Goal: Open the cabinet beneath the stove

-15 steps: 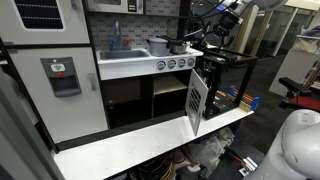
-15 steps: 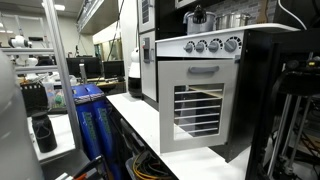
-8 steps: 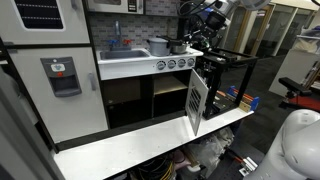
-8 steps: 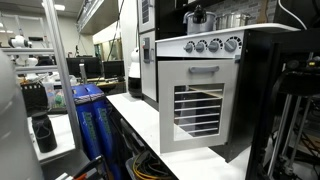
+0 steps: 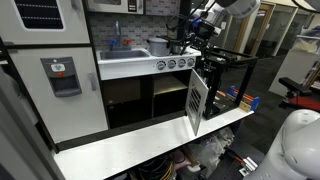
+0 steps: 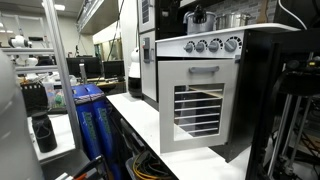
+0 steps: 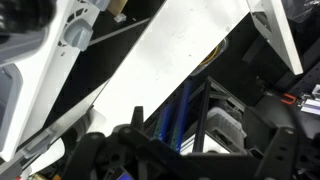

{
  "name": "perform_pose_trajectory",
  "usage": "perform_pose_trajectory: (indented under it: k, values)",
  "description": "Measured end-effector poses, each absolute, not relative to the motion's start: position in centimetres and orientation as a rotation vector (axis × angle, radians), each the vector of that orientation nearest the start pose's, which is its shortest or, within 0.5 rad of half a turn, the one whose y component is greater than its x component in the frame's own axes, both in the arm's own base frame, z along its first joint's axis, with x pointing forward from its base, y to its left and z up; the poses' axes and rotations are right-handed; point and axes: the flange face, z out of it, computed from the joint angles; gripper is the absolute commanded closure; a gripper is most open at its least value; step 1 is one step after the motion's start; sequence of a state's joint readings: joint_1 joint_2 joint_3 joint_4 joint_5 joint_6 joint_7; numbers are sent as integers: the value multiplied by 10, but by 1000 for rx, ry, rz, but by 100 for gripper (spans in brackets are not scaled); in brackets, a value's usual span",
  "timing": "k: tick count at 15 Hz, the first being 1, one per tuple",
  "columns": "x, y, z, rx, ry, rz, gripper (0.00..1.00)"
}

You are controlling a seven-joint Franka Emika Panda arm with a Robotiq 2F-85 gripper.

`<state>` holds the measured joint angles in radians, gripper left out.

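Note:
The white toy kitchen's stove (image 5: pixel 172 62) has a strip of silver knobs, which also shows in an exterior view (image 6: pixel 211 45). The cabinet door (image 5: pixel 197 98) beneath it, white-framed with a slatted window, stands swung outward, and the dark inside (image 5: pixel 168 98) is exposed. In an exterior view the door (image 6: pixel 200 104) faces the camera. My gripper (image 5: pixel 197 26) hangs above the stove's right end, apart from the door. In the wrist view its dark fingers (image 7: pixel 200 152) appear spread and empty.
The kitchen stands on a white board (image 5: pixel 130 143). A sink with faucet (image 5: pixel 125 47) is beside the stove, and a tall white door with grey dispenser (image 5: pixel 62 76) is further along. A black metal rack (image 5: pixel 232 75) stands right behind the open door.
My arm has shifted a little to the left above the stove's right end. The cabinet door has stayed open in the same place.

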<state>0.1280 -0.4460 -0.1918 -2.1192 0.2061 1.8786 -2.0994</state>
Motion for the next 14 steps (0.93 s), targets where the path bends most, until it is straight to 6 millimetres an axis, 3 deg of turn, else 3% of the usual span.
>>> perform_pose_trajectory:
  k: [8,14]
  values:
    - [425,-4,531,1655,2743,389,0]
    - [411,11,493,1454,2890,202,0]
